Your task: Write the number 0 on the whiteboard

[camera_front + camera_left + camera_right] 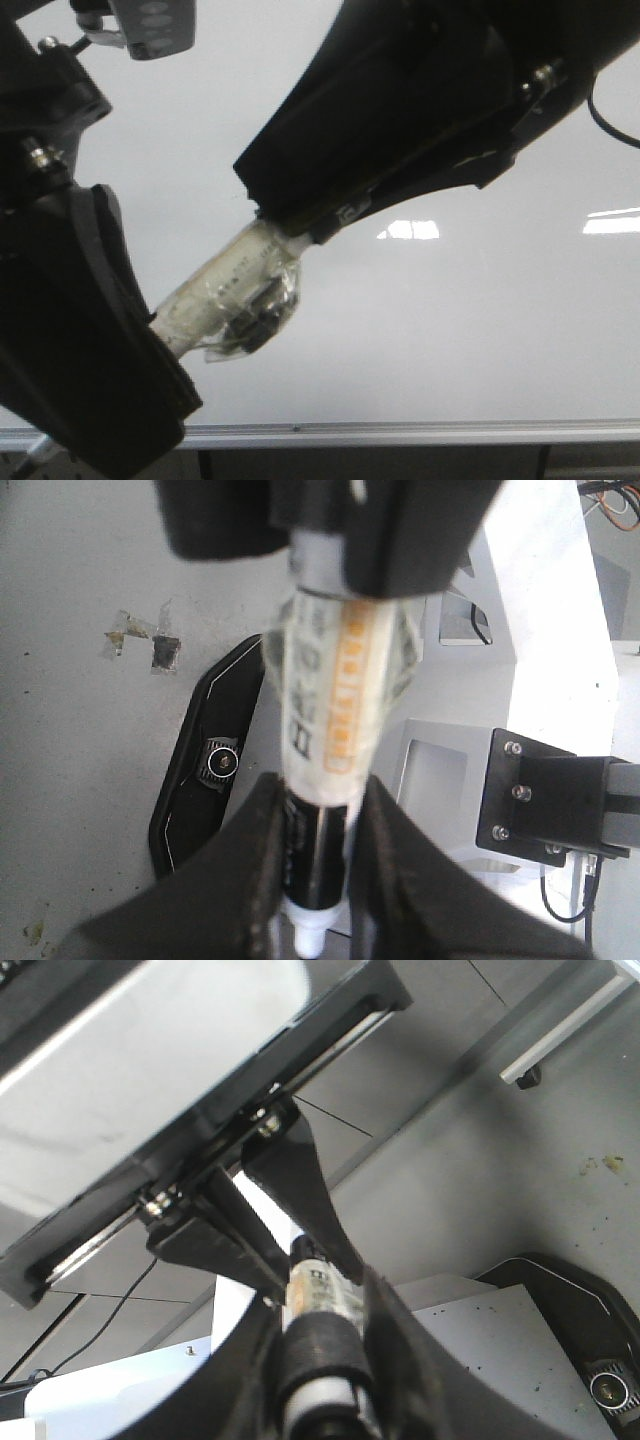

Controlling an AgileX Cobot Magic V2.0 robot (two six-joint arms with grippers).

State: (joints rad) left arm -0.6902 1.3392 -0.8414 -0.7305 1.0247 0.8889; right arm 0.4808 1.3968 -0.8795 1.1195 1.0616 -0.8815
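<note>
Both grippers held one tape-wrapped white and black marker (235, 290) before the large glossy pale whiteboard (450, 330): left gripper (318, 880) jaws clamped on one end, right gripper (322, 1360) jaws clamped on the other. No written 0 showed.

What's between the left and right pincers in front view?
A tape-wrapped marker spans the gap: one end sits in the left pincer, the other in the right pincer. Front view shows it; behind is the bare whiteboard.
</note>
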